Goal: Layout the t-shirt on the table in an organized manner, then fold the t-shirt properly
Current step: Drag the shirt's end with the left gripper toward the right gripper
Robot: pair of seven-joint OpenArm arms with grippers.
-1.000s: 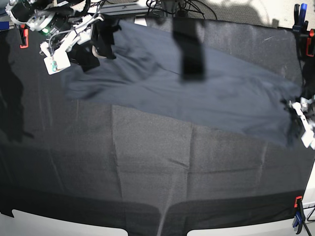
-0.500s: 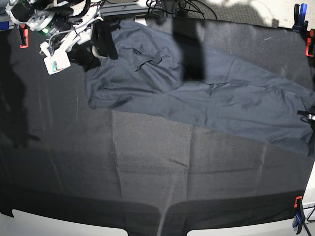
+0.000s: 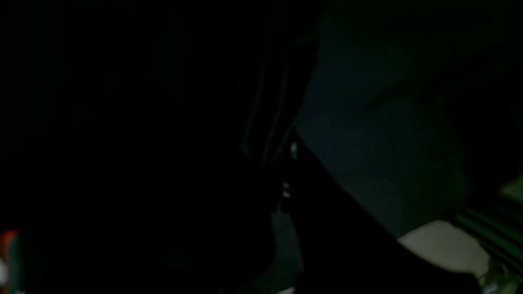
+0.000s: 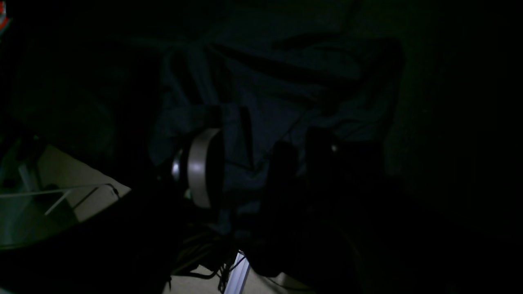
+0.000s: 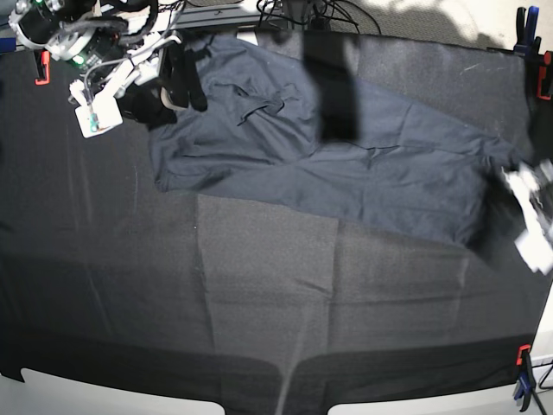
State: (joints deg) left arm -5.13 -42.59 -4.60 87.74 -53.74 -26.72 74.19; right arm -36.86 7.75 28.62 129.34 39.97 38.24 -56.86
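One t-shirt, seemingly rumpled.

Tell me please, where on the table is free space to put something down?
The near half of the table, between the t-shirt and the white front edge, is bare cloth. The left strip below the right gripper is also bare. The far band is crowded: shirt, both arms, cables.

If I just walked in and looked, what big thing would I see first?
First you'd see the t-shirt, a big dark blue-grey shape stretched slantwise across the far half of the table, which wears a black cloth. Next, the robot's arms at both ends of it: the right gripper in the far left corner of the base view, its dark fingers over the shirt's edge, and the left gripper, a white blur at the right edge by the shirt's other end.
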